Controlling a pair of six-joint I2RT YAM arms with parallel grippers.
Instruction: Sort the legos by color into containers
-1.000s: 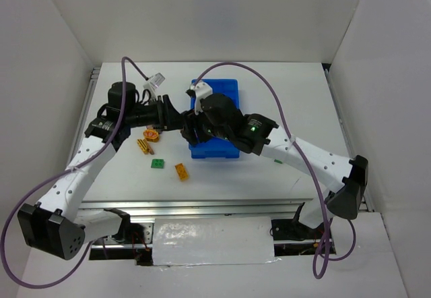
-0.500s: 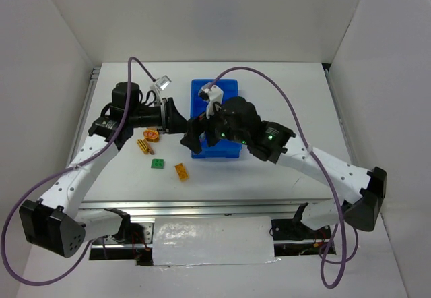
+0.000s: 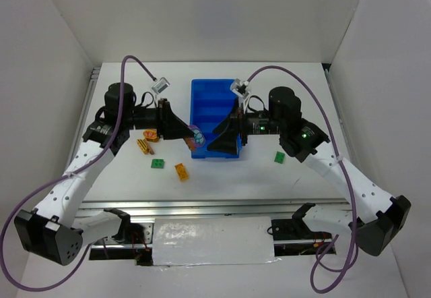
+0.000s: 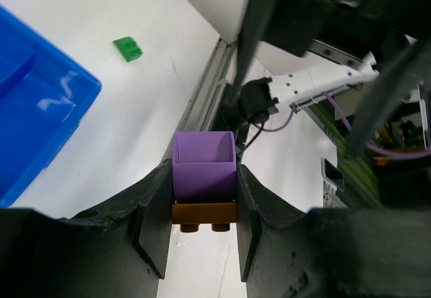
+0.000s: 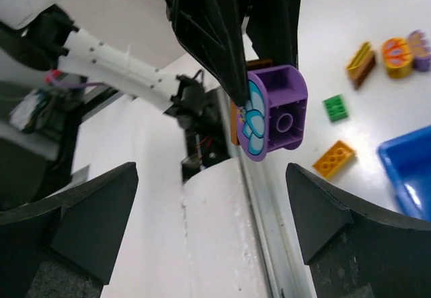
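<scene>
My left gripper (image 3: pixel 193 135) is shut on a purple lego (image 4: pixel 204 166) with a brown plate (image 4: pixel 204 213) stuck to it, held in the air just off the left edge of the blue tray (image 3: pixel 217 99). The purple lego (image 5: pixel 276 111) has a pale blue picture on one side. My right gripper (image 3: pixel 217 143) faces it from the right, open and holding nothing, its fingers (image 5: pixel 335 212) wide apart. On the table lie a green lego (image 3: pixel 157 164), an orange-yellow lego (image 3: pixel 182 171), a striped yellow-brown piece (image 3: pixel 144 146), an orange round piece (image 3: pixel 151 135) and another green lego (image 3: pixel 279 156).
The blue tray's compartments (image 3: pixel 214 109) run front to back behind both grippers; its near end is partly hidden by the right gripper. White walls enclose the table on three sides. The metal rail (image 3: pixel 202 210) lines the near edge.
The right gripper has opened and drawn back to the right, away from the piece in the left gripper. The left gripper has shifted slightly toward the near edge, still gripping the purple and brown piece.
</scene>
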